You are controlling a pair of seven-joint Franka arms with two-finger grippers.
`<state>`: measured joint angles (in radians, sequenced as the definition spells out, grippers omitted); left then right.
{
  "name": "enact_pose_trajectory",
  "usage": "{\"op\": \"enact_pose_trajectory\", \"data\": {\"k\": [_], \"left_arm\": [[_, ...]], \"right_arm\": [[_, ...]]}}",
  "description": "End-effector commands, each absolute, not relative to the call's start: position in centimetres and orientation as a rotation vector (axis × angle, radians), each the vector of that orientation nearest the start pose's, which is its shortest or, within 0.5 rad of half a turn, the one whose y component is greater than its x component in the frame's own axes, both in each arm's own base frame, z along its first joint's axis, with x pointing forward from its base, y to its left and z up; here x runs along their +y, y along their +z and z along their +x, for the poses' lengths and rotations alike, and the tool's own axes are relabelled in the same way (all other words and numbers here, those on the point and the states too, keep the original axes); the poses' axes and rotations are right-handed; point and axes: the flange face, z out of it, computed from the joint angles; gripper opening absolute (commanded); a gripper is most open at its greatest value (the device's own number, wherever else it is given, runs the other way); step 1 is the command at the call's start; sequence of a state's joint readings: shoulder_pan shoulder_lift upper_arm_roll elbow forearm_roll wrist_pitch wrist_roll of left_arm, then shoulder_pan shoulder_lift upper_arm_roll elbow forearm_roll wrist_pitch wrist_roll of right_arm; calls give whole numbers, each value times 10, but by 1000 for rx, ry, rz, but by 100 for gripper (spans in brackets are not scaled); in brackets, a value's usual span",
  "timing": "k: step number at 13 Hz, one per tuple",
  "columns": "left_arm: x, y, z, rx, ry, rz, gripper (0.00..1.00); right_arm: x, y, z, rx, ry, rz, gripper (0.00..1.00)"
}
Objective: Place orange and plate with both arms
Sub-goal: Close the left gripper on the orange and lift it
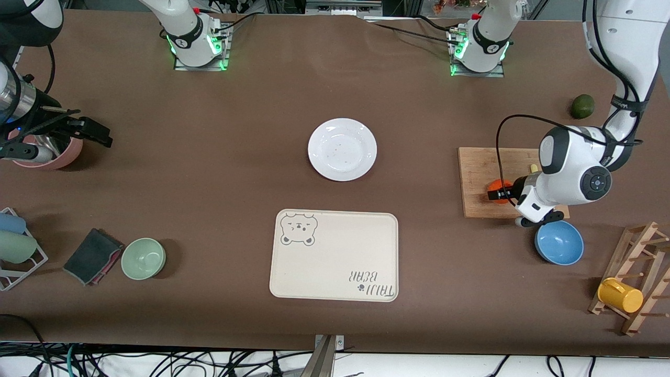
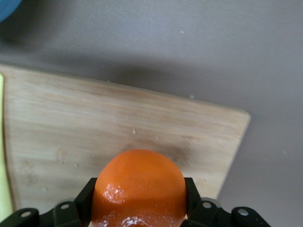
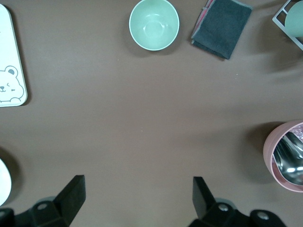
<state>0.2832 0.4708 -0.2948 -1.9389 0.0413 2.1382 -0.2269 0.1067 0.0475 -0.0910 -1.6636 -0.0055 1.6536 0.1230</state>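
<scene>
Nearest the front camera: bear-print tray (image 1: 334,255) mid-tabletop, w/ green bowl (image 1: 143,258) and grey cloth (image 1: 92,256) toward the right arm's end, blue bowl (image 1: 559,242) and yellow cup (image 1: 620,295) on its wooden rack (image 1: 636,277) toward the left arm's end. Farther: left tool (image 1: 497,193) clamped on the orange (image 2: 138,188), low on the cutting board (image 1: 484,180). White plate (image 1: 342,149) mid-table, nothing around it. Right tool (image 3: 137,196) waits wide open, empty, by pink cup (image 1: 48,153). Farthest: dark green fruit (image 1: 582,106).
</scene>
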Motion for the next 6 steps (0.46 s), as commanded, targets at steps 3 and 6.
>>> {"op": "enact_pose_trajectory", "data": {"k": [3, 6], "left_arm": [[-74, 320, 597, -168, 242, -3191, 0], [-148, 332, 594, -250, 143, -3242, 0]], "right_arm": [[9, 562, 569, 168, 96, -3134, 100], [9, 562, 569, 168, 96, -3134, 100]]}}
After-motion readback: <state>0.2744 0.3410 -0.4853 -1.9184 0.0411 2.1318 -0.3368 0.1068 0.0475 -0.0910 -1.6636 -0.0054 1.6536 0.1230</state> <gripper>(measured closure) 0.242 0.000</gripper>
